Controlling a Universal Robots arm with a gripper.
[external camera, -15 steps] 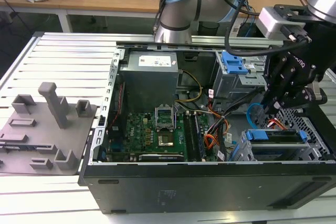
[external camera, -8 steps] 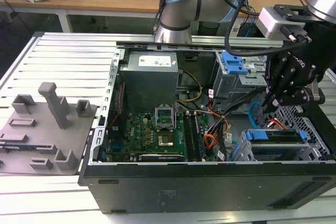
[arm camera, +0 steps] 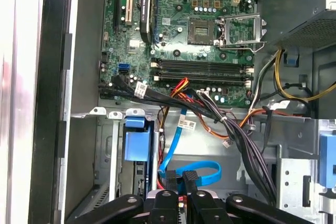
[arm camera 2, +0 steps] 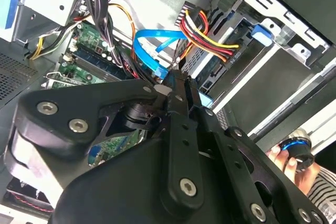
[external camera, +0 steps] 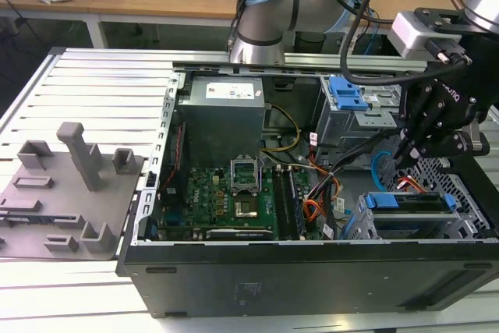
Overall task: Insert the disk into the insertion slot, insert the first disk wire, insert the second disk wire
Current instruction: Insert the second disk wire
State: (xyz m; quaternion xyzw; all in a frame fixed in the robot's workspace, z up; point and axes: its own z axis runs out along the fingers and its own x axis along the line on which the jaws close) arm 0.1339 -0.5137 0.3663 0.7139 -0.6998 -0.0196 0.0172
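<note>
The disk (external camera: 411,202), silver in a blue carrier, sits inside the grey perforated insertion slot (external camera: 465,228) at the exterior view's right, in the open computer case. Its blue carrier tab (arm camera: 135,145) shows in the first wrist view. My black gripper (external camera: 400,157) hangs just above and behind the disk. Its fingers (arm camera 2: 178,90) are shut on the end of a flat blue wire (arm camera 2: 152,40), which loops beside the disk (arm camera: 202,173). A red, yellow and black wire bundle (arm camera 2: 207,35) runs to the disk's rear.
The green motherboard (external camera: 226,193) and grey power supply (external camera: 222,118) take up the case's left half. Another bay with a blue latch (external camera: 347,95) stands behind. A grey fixture plate (external camera: 62,193) lies at the exterior view's left. A person's hand (arm camera 2: 286,158) holds a knob nearby.
</note>
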